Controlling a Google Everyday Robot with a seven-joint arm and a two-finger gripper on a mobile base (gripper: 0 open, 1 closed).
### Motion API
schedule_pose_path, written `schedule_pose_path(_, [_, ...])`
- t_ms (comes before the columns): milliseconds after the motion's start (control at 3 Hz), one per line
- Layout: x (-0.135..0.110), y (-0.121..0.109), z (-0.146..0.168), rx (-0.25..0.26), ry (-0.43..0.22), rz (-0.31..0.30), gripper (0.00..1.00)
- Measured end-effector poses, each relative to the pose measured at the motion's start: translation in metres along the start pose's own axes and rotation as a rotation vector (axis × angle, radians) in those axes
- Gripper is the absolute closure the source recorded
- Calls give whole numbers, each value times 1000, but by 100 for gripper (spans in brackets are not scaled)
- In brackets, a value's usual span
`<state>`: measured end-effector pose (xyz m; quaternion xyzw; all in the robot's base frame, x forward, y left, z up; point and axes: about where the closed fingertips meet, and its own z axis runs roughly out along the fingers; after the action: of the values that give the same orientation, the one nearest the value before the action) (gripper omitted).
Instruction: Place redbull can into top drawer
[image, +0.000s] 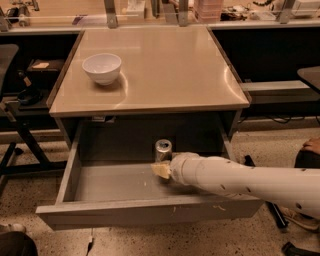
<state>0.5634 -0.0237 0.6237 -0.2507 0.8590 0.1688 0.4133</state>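
Your arm (240, 181) is stretching in from the lower right edge of the view, with its thick white forearm lying close to level and pointing left. The forearm is crossing above the front right corner of the top drawer (100, 186), and its rounded wrist end is hanging over the drawer's right half. Your claw (161, 170) is showing only as a pale yellowish tip left of the wrist. It is sitting low inside the drawer, just in front of the redbull can (163, 149); whether it is touching the can is not clear.

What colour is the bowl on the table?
White bowl, camera view; gripper in the top drawer beside the redbull can.
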Motion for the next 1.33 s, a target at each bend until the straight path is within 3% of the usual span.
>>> schedule_pose_path(333, [0,0,0,0,0,0,0])
schedule_pose_path(667, [-3,2,0,1,0,-10,0])
schedule_pose_path(1000, [-5,3,-20,43,23,10,0])
schedule_pose_path(1333, [-5,-15,-63,164,26,24,0])
